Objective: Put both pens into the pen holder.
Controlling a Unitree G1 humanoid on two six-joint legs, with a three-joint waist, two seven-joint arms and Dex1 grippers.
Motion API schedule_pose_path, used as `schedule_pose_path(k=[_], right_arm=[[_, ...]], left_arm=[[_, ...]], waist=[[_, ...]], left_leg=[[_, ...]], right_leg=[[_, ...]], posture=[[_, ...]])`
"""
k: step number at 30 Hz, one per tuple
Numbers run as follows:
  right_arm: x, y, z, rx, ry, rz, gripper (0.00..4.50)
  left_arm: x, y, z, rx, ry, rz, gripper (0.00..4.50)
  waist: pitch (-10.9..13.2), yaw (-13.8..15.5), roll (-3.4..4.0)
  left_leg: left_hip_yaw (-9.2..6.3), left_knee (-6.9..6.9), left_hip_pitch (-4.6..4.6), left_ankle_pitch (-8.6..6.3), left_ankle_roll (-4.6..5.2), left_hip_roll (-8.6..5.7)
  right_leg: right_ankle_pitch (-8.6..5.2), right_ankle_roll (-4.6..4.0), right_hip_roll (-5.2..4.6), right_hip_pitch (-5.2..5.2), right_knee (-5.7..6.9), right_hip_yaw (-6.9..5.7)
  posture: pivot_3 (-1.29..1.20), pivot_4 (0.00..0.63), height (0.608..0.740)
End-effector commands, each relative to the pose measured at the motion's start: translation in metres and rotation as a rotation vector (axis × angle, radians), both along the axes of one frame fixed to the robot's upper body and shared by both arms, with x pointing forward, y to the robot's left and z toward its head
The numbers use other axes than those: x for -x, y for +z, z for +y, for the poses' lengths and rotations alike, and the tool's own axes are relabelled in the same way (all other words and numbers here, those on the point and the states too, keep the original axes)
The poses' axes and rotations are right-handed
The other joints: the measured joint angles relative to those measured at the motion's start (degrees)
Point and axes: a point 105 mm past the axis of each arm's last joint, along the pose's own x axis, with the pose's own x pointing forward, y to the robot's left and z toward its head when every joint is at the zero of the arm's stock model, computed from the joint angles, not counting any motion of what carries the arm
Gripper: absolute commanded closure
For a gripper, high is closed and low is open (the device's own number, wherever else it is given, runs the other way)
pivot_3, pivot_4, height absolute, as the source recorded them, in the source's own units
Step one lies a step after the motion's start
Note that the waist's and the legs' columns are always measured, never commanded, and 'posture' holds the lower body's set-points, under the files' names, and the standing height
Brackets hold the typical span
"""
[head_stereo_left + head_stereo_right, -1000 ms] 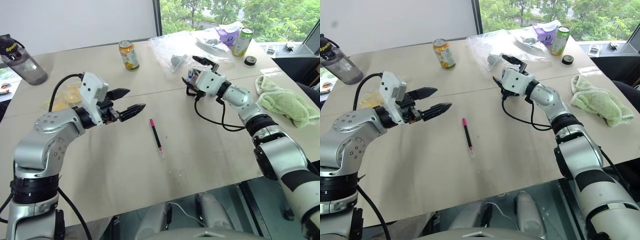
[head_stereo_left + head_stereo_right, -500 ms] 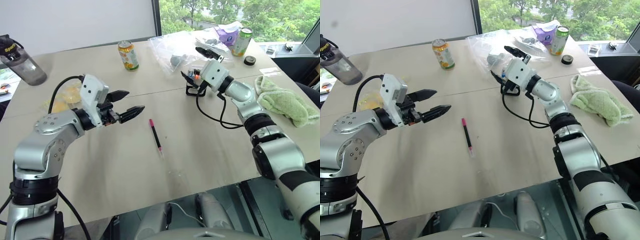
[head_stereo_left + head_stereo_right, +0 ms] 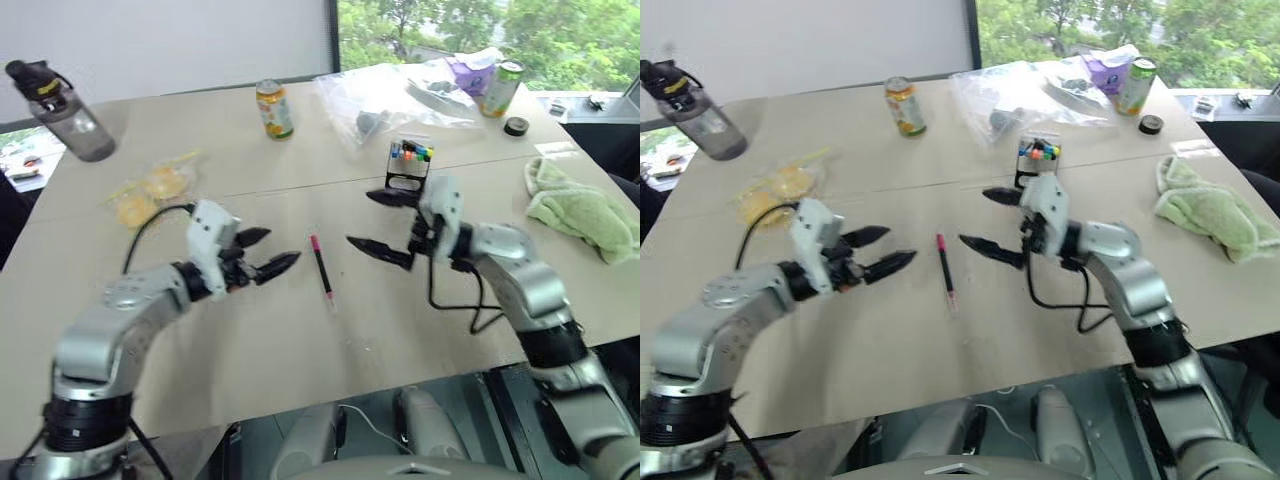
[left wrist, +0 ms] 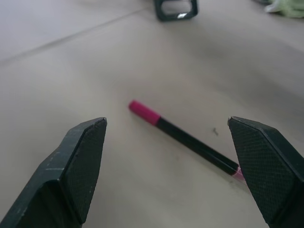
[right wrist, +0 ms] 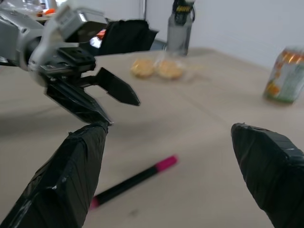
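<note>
With both grippers empty and their fingers spread wide, we find the pink-capped pen (image 3: 320, 268) lying flat on the tabletop (image 3: 250, 340) between them. In the left eye view, our left gripper (image 3: 268, 252) sits at 9 o'clock of the pen and our right gripper (image 3: 382, 224) at 3 o'clock; both point inward toward it. The pen's long axis runs roughly from 12 to 6 o'clock in that view, pink cap at the far end, so it lies across the line joining the two grippers. In the left wrist view the pen (image 4: 183, 138) lies ahead of the gap between that gripper's fingers (image 4: 78, 166), apart from both. We judge the left gripper the nearer of the two, and lower over the tabletop. The pen holder (image 3: 408, 165) stands at about 1 o'clock of the pen, well apart, just beyond our right gripper, with bright-capped items already standing inside it. We can see a blue-capped pen among them.
</note>
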Motion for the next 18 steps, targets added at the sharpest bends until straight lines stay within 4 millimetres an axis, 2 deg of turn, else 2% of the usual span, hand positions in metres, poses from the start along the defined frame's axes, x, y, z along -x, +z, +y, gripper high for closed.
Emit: schedule_pose_path(k=[1, 3, 6, 10, 13, 18], right_arm=[[0.025, 0.007, -0.022, 0.013, 0.022, 0.026, 0.06], [0.033, 0.003, -0.035, 0.032, 0.003, 0.060, 0.06], [0.040, 0.005, -0.060, 0.027, -0.083, 0.005, 0.06], [0.057, -0.002, -0.079, 0.077, -0.089, 0.016, 0.06], [0.065, -0.004, -0.091, 0.093, -0.095, -0.002, 0.06], [0.065, -0.002, -0.094, 0.080, -0.137, -0.016, 0.06]], left_arm=[[-0.004, -0.005, -0.007, 0.004, 0.157, 0.008, 0.30], [-0.005, -0.010, -0.015, 0.019, 0.199, 0.031, 0.30], [-0.008, -0.017, -0.039, -0.037, 0.209, 0.039, 0.30], [-0.011, -0.025, -0.057, -0.133, 0.192, 0.042, 0.30], [-0.014, -0.040, -0.051, -0.233, 0.229, 0.087, 0.30], [-0.015, -0.061, -0.030, -0.336, 0.353, 0.178, 0.30]], waist=[[-0.01, 0.61, -0.02], [-0.02, 0.52, -0.01], [-0.04, 0.84, -0.04], [-0.04, 1.34, -0.05], [-0.04, 1.31, -0.05], [-0.05, 1.14, -0.05]], left_leg=[[0.00, 0.00, 0.00, 0.00, 0.01, 0.00], [0.03, 0.02, 0.02, 0.00, 0.00, 0.02], [0.08, 0.00, 0.13, 0.00, 0.00, 0.04], [0.13, 0.05, 0.20, -0.02, 0.03, 0.03], [0.17, 0.04, 0.24, -0.03, 0.04, 0.04], [0.24, -0.01, 0.66, -0.04, 0.05, 0.08]], right_leg=[[0.00, 0.00, 0.00, 0.02, -0.02, -0.01], [0.01, 0.00, 0.02, 0.03, 0.02, 0.01], [0.01, 0.00, 0.04, 0.13, 0.06, 0.04], [0.05, 0.08, 0.04, 0.28, -0.04, 0.07], [0.06, 0.10, 0.07, 0.29, -0.05, 0.12], [0.05, 0.10, 0.10, 0.67, -0.11, 0.21]], posture=[[0.00, 0.150, 0.739], [0.00, 0.150, 0.739], [0.00, 0.150, 0.739], [0.00, 0.150, 0.739], [0.00, 0.150, 0.739], [0.00, 0.150, 0.739]])
